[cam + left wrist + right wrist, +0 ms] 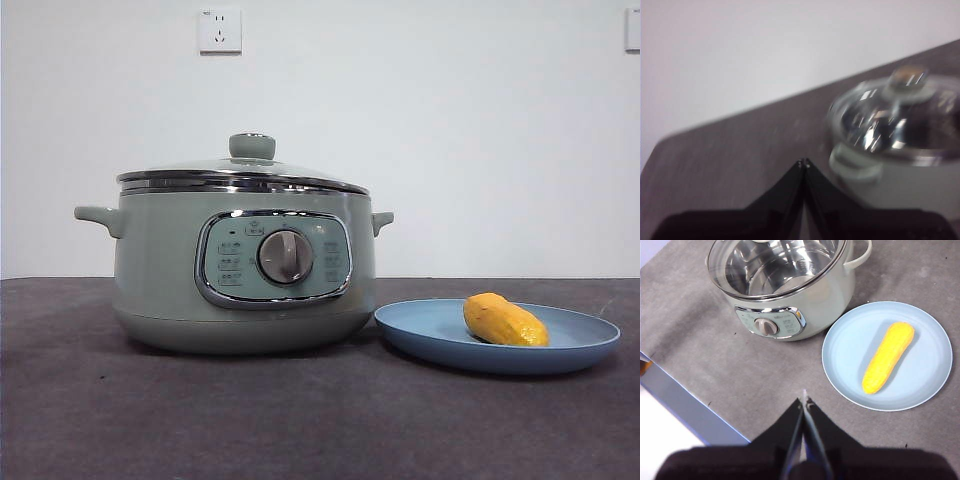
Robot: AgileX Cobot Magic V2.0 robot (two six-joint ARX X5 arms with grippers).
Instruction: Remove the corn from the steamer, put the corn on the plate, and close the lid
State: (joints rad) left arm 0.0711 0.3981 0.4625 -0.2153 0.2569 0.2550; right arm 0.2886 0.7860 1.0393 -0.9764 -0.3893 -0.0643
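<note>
Even, soft light is filling the front view, which is looking sharp; faint shadows are lying under the steamer [243, 262] and plate [497, 338]. The left wrist view is smearing with blur, glare flashing off the lid [900, 117]. The right wrist view is staying crisp and bright.

front view low and level, near the steamer [240, 270] – right wrist view high overhead, left wrist view beside it, all sharing it

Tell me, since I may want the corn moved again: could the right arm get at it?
Probably yes. The corn lies bare on the plate, beside the steamer, nothing over it; the right end effector hangs above the table nearby.
</note>
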